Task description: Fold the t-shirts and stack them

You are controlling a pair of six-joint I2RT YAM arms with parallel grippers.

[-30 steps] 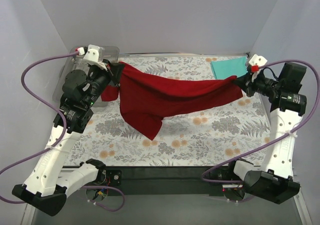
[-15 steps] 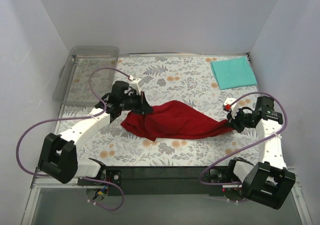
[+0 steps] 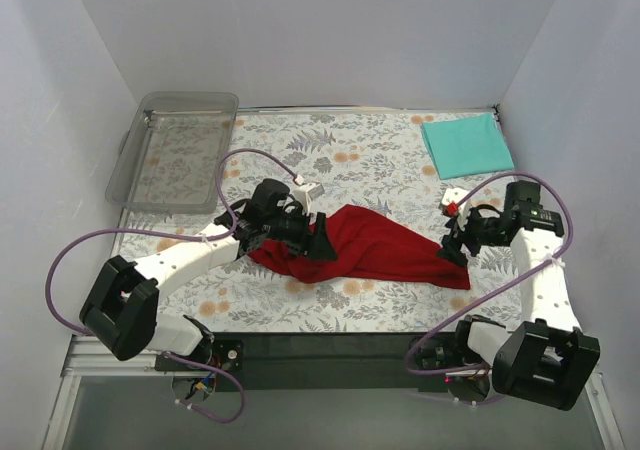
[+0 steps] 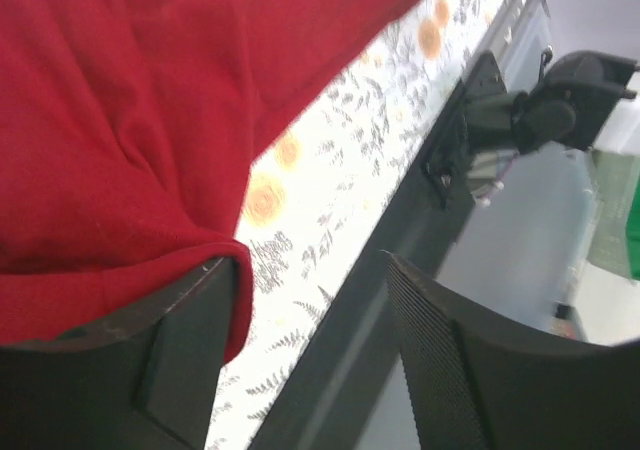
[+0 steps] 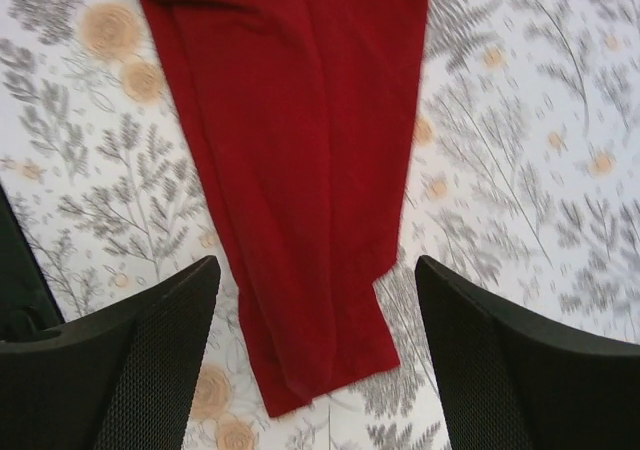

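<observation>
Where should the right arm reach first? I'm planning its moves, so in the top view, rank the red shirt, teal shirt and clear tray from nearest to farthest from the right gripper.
1. Red shirt: its right end lies at the right gripper.
2. Teal shirt: far right corner, beyond the gripper.
3. Clear tray: far left corner.

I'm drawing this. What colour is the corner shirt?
Teal; the corner shirt shows best in the top view.
</observation>
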